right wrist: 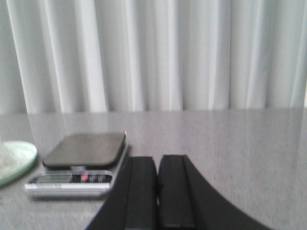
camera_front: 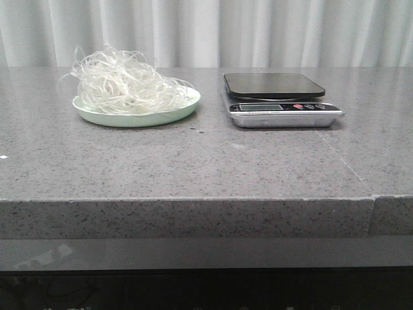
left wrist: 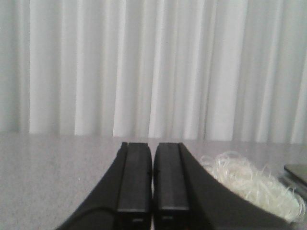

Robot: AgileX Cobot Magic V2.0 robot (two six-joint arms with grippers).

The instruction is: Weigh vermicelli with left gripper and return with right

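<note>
Grey stone table [camera_front: 193, 168] fills my front view, white curtain [camera_front: 206, 32] behind it. No arm shows in that view; I only get each pincer from its own wrist cam

Kitchen scale [camera_front: 281, 98] sits right of centre, dark weighing platform on top, silver base with display and a red button facing me, nothing on it. Pale green plate [camera_front: 139, 113] is on the left, near the scale but apart from it

Vermicelli [camera_front: 122, 81] is heaped on the plate, a loose tangle about as wide as the plate, loops sticking up and a few strands hanging over the rim. Not weighed yet by my read, task at its start

Left gripper [left wrist: 152, 184] has its fingers pressed together, only a thin seam between them, nothing pinched. It is over bare table with the vermicelli off to one side in that wrist view. Right gripper [right wrist: 157, 191] is the same, fingers together and empty, scale just beside it in its view

Handling guess: very light, springy, probably brittle if dry, strands slip and snag. A pinch at the edge would likely pull a few loops only. I'd spread the left fingers wide, come down over the thick middle of the clump, and close gently to lift it whole
</note>
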